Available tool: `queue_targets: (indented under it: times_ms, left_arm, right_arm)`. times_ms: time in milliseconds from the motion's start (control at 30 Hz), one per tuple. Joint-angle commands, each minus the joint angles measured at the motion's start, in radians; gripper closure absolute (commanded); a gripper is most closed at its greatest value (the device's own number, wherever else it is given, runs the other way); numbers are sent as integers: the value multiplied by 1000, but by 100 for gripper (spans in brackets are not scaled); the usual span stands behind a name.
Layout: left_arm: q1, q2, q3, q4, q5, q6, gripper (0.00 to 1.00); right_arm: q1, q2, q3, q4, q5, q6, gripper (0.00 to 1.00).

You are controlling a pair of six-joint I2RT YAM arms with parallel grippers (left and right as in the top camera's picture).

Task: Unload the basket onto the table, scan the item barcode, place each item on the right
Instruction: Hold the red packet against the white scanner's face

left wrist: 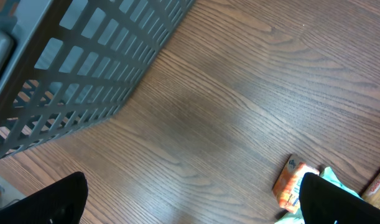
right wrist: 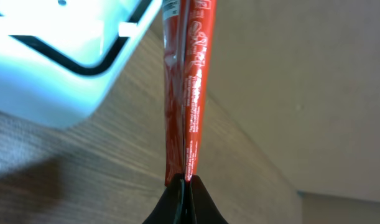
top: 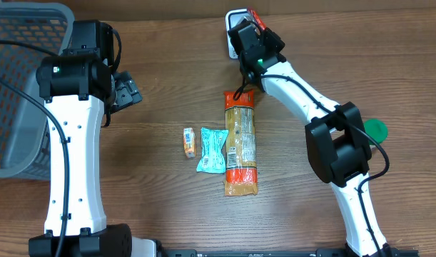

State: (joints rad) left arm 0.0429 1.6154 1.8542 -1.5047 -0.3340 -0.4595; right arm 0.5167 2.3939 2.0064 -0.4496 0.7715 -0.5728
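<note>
I see a matt wood-grain tabletop (left wrist: 239, 112) and a grey plastic basket (top: 11, 153). The red packet (right wrist: 191, 74) is glossy film; the scanner (right wrist: 53, 68), smooth white plastic.

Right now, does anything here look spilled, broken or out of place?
Nothing stands out. The long snack bag, teal packet and orange packet lie flat, nothing spilled; the right gripper pinches a red packet beside the white scanner.
</note>
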Motion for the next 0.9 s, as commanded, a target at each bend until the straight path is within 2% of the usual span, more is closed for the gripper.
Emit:
queue_targets:
  times_ms: [0, 867]
  left_arm:
    - [3, 8, 5, -2, -12, 18, 0]
    - [3, 8, 5, -2, -12, 18, 1]
  right_arm:
    - [18, 3, 14, 33, 56, -70, 96]
    - [53, 91, 12, 71, 118, -95, 96]
